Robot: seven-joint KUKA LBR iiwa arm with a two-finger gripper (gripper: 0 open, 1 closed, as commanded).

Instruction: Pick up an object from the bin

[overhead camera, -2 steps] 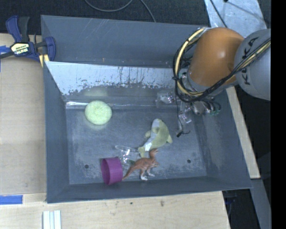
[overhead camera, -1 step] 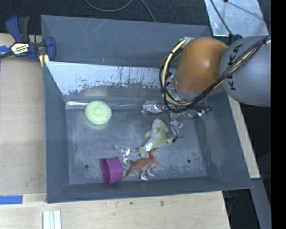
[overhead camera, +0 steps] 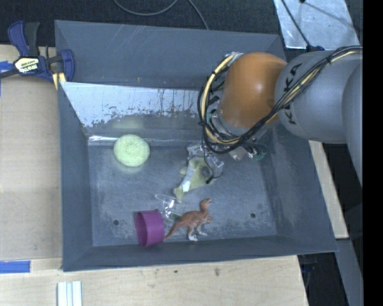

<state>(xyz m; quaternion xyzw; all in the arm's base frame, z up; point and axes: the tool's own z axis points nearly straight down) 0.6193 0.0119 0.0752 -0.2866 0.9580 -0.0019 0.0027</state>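
A grey metal bin (overhead camera: 76, 190) with a scuffed floor holds four small things. A pale green, fuzzy round ball (overhead camera: 131, 151) lies at upper left. A smooth purple cup (overhead camera: 149, 227) lies on its side at the lower edge, beside a brown plastic dinosaur (overhead camera: 193, 220). In the middle lies a pale yellowish, translucent crumpled piece (overhead camera: 190, 182). The gripper (overhead camera: 204, 156) hangs right over its upper end. Whether it is released or clenched cannot be told.

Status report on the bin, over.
Hand low at mid bin, above pale yellowish crumpled piece. Toy dinosaur, purple cup close beside that piece. Green ball apart, left.
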